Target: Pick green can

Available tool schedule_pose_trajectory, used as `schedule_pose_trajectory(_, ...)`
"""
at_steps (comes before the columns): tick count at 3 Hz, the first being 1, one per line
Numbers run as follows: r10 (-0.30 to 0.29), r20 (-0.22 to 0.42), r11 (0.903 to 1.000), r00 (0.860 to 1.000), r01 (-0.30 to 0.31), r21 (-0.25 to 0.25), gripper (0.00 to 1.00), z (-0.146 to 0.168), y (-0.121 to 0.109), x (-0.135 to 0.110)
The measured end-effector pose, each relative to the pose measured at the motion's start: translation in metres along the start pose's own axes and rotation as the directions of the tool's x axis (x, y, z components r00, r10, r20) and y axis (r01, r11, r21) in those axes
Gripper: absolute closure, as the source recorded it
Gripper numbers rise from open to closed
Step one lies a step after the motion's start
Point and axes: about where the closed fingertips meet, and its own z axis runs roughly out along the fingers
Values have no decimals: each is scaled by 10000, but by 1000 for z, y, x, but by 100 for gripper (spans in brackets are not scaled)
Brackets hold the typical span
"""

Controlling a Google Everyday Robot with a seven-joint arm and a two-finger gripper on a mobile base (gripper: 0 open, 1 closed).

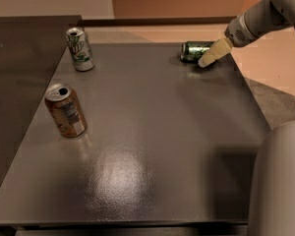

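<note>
The green can (194, 50) is dark metallic green and lies on its side at the far right of the dark table (152, 132). My gripper (210, 55) comes down from the upper right on a grey arm. Its cream-coloured fingers (212, 53) sit over the can's right end, tips near the table surface. The can's right end is hidden behind them.
A white can with a green logo (80, 49) stands upright at the far left. A brown-orange can (65, 110) stands upright at the left middle. A grey part of the robot (278, 181) fills the lower right corner. The table's right edge runs close to the green can.
</note>
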Motion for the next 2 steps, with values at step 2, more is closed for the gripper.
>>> schedule_pose_trajectory(2,-172,46,9997,9998,173,-190,2,14,-2,-3)
